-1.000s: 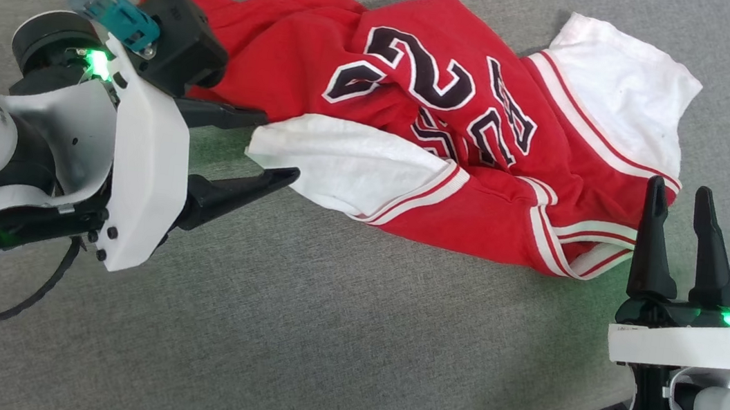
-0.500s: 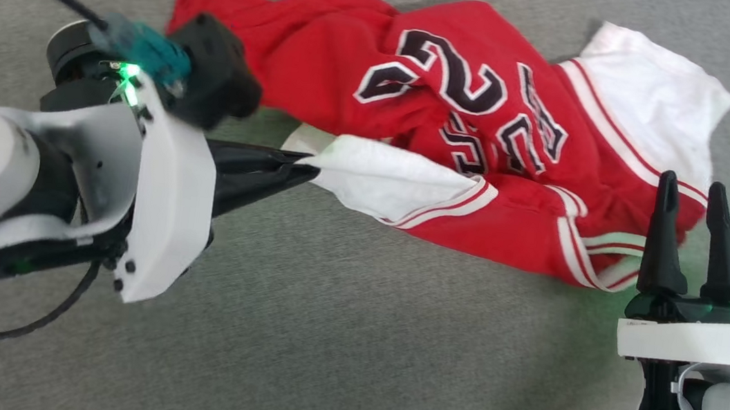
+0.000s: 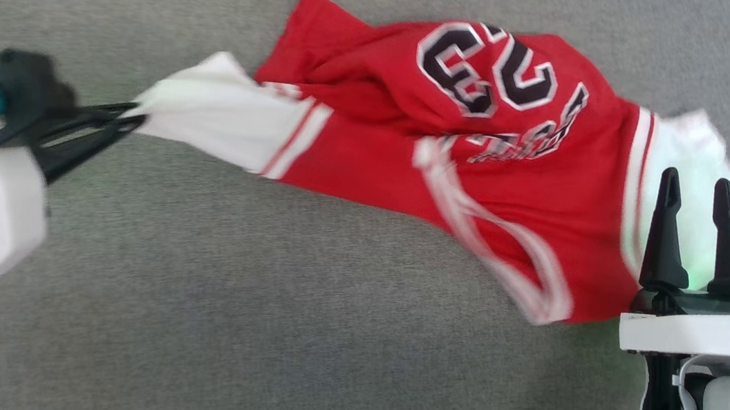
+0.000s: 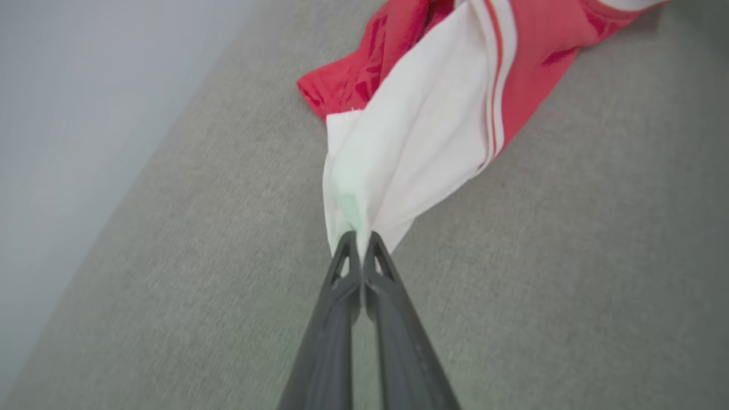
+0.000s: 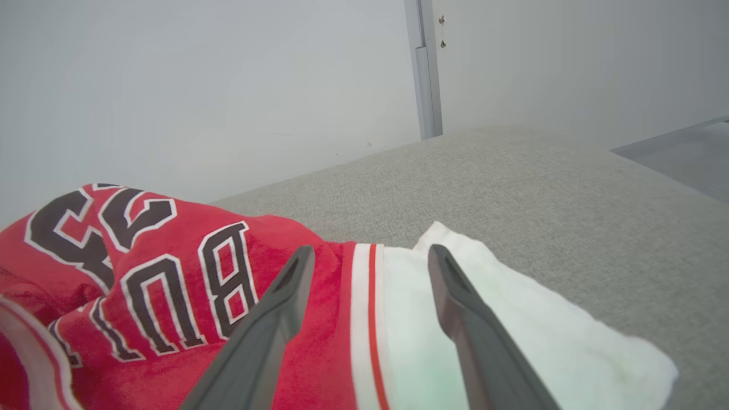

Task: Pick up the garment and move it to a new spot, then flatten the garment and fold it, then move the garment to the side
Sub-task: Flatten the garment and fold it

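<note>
The garment point(image 3: 481, 163), a red jersey with white sleeves, striped trim and black white-edged lettering, lies stretched across the grey surface. My left gripper point(image 3: 135, 115) at the left is shut on the tip of one white sleeve point(image 3: 222, 118), pulling it taut; the left wrist view shows the gripper point(image 4: 360, 236) pinching that sleeve point(image 4: 410, 142). My right gripper point(image 3: 694, 186) stands open at the lower right, its fingers over the garment's other white sleeve point(image 3: 698, 155). From the right wrist, the open gripper point(image 5: 369, 253) straddles the striped trim point(image 5: 364, 319) of the garment point(image 5: 142, 273).
A grey fabric surface point(image 3: 286, 335) spreads all around the garment. A pale wall point(image 5: 199, 85) with a vertical frame strip point(image 5: 424, 68) rises behind the surface in the right wrist view.
My left gripper closed on the white sleeve and dragged it left, stretching the garment out. The head camera also shifted. The right gripper stays open beside the garment's right end.
</note>
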Robot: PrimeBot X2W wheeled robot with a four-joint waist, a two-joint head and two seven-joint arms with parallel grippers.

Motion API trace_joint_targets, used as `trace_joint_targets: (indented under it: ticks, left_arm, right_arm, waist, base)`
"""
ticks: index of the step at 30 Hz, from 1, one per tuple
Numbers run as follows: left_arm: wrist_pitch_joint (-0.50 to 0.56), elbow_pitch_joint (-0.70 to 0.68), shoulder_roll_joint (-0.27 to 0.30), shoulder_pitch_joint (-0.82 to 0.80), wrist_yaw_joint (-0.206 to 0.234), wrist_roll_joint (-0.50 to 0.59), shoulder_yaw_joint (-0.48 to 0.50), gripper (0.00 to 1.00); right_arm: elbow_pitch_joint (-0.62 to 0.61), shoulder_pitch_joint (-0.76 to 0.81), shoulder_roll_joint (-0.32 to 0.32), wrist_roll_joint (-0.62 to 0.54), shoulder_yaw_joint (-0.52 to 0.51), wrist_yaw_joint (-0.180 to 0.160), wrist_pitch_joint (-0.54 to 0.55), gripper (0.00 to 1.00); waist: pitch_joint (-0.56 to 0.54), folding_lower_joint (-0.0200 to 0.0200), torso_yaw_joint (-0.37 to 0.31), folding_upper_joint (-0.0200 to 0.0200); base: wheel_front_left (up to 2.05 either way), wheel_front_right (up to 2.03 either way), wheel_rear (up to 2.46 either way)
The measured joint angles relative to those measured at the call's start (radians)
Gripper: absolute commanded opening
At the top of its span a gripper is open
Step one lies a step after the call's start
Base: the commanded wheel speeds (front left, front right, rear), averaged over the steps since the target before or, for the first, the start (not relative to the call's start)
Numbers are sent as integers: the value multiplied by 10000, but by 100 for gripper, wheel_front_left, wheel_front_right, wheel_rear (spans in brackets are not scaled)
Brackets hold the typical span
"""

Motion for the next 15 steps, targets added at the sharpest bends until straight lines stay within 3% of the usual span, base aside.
trace_joint_targets:
  ticks: [8,15]
  left_arm:
    - [-2036,2038,301,1445,0,368,0,0]
    - [-2830,3891,-422,2879,0,44,-8,0]
  right_arm:
    - [127,3,-4,-353,-111,0,4,100]
    - [-90,33,-4,-596,-163,0,343,100]
  waist:
    - [-475,0,493,0]
    - [-710,0,677,0]
  base:
    - [0,0,0]
    - [0,0,0]
